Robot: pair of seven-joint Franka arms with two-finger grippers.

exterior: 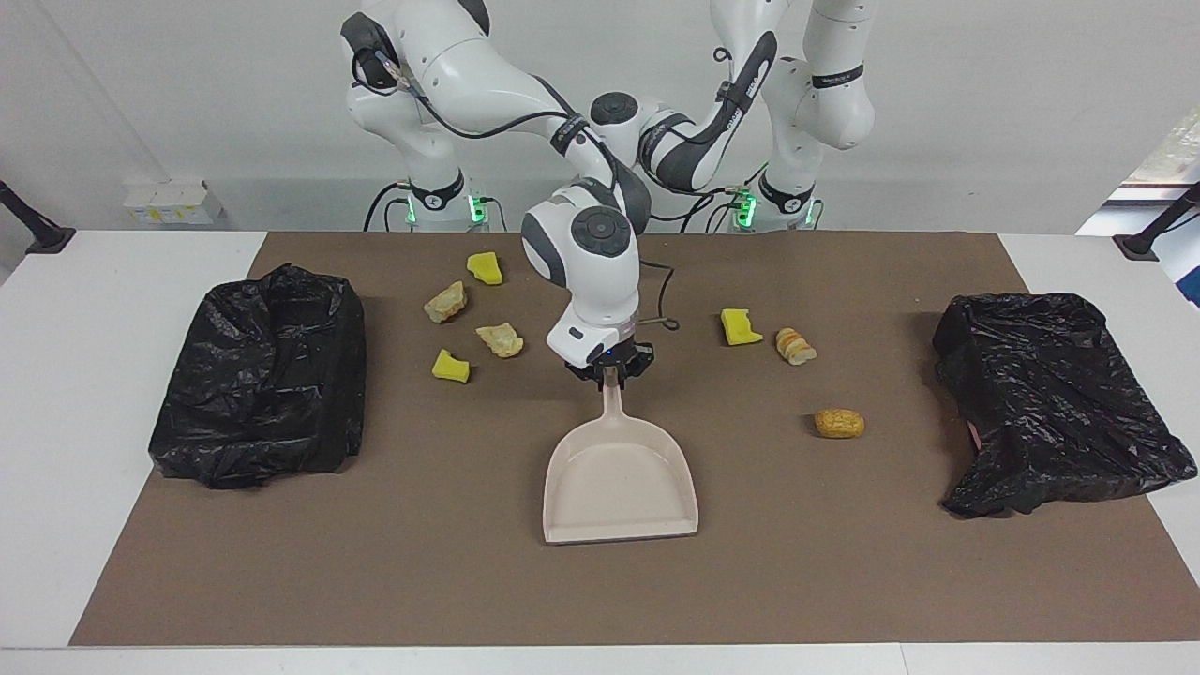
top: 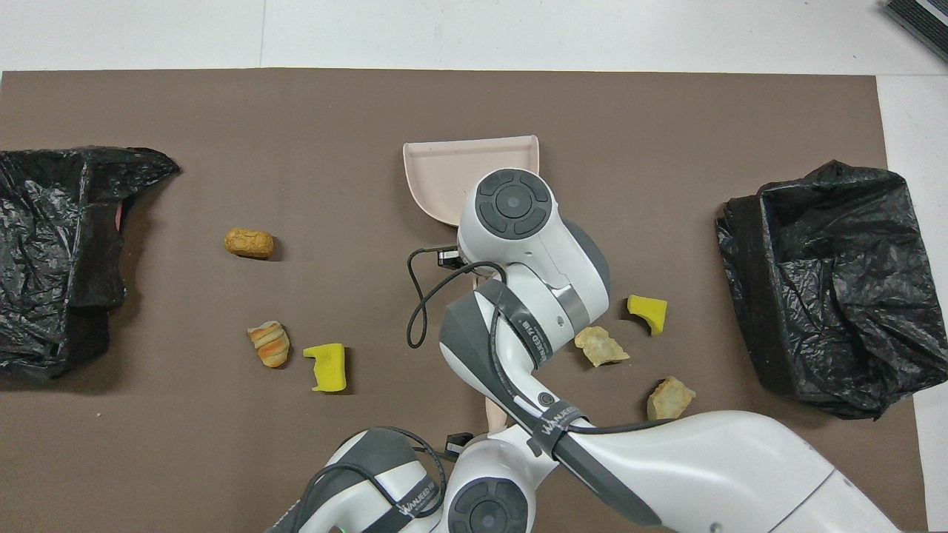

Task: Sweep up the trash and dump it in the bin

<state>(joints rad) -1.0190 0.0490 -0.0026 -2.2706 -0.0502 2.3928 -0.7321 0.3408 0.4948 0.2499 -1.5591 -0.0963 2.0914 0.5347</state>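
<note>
A beige dustpan (exterior: pixel 621 480) lies mid-mat, its handle pointing at the robots. My right gripper (exterior: pixel 609 368) is shut on the top of that handle. Several small lumps of trash lie nearer the robots than the pan: yellow chunks (exterior: pixel 450 367) (exterior: pixel 741 327), beige lumps (exterior: pixel 500 339) (top: pixel 670 398) and an orange-brown one (exterior: pixel 839 423). Black-bagged bins stand at the right arm's end (exterior: pixel 258 375) and the left arm's end (exterior: pixel 1059 403). My left gripper is hidden under its own wrist (top: pixel 489 507); a beige stick (top: pixel 495 407) pokes out beside it.
A brown mat (exterior: pixel 375 581) covers most of the white table (exterior: pixel 94 375). A loose black cable (top: pixel 415 311) hangs from the right arm's wrist above the mat. The right arm's forearm (top: pixel 666 466) hides part of the mat in the overhead view.
</note>
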